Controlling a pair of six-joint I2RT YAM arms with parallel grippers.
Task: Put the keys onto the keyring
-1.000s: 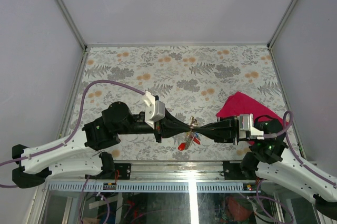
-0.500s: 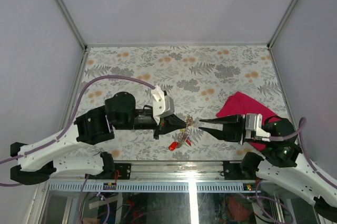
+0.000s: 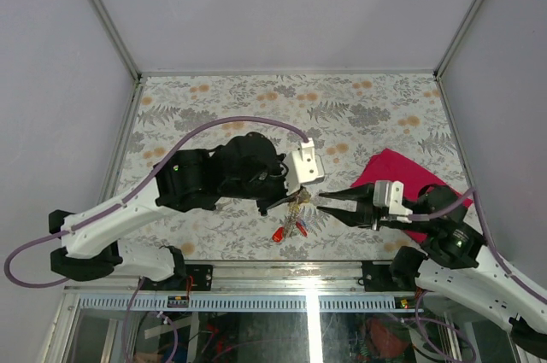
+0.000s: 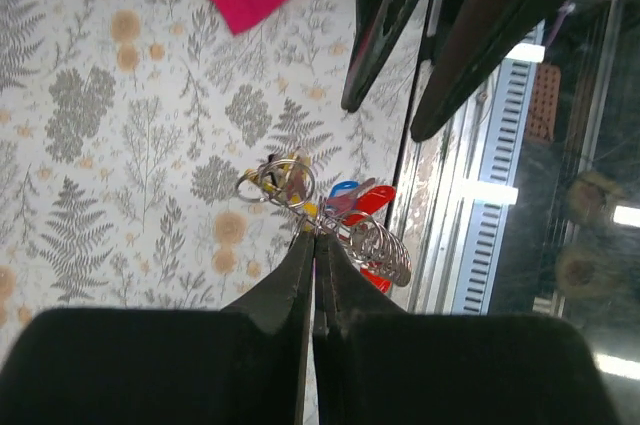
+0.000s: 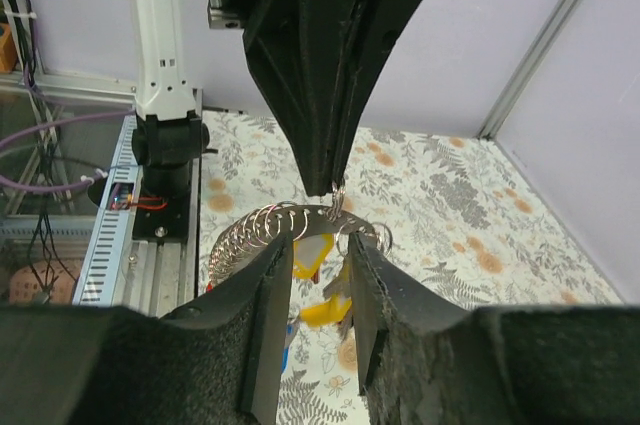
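Two claws meet nose to nose over the near middle of the table (image 3: 214,107). Your left claw (image 3: 293,199) is clenched tight, and its tips pinch the keyring (image 4: 288,181), a bundle of thin silvery loops held up off the floral surface. The keys (image 3: 291,228) dangle from it just below the tips. On the left wrist view you can see a red head (image 4: 372,201) and a blue head (image 4: 343,189) side by side, with a coil of wire rings (image 4: 382,251) touching them. Your right claw (image 3: 323,201) is released, with its two fingers apart and a narrow gap between them. Its tips sit just right of the keyring and point at it; whether they touch any loop cannot be told. On the right wrist view a yellow head (image 5: 312,253) shows through that gap, and the coil hangs just left of it under the left claw's tips. A magenta cloth (image 3: 402,171) lies on the table to the right, partly under your right arm and well apart from the keys.
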